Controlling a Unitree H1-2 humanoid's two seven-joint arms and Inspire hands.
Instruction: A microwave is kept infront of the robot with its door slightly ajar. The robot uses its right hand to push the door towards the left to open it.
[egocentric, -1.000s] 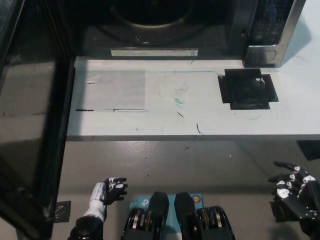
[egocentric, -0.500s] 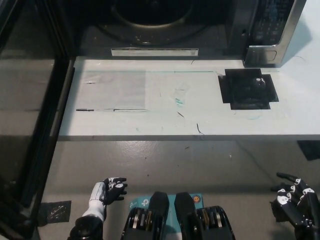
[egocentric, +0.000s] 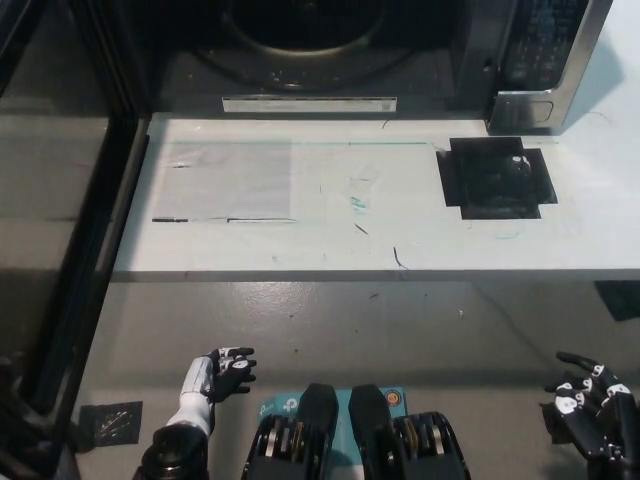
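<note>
The microwave (egocentric: 500, 60) stands at the back of the white table (egocentric: 340, 200), its dark cavity with the round turntable (egocentric: 305, 25) exposed. Its glass door (egocentric: 50, 230) is swung wide to the left, filling the picture's left side. My black right hand (egocentric: 590, 415) hangs low at the bottom right corner, far from the door, fingers partly curled and holding nothing. My white left hand (egocentric: 215, 380) rests at the lower left, open, below the table's front edge.
A black square patch (egocentric: 495, 178) lies on the table's right part. The microwave's control panel (egocentric: 540, 40) is at the top right. Grey floor (egocentric: 400, 320) shows below the table edge, with a dark tape piece (egocentric: 108, 420) at the lower left.
The door has swung further left. My right hand has dropped lower toward the bottom right corner. The left hand has barely shifted.
</note>
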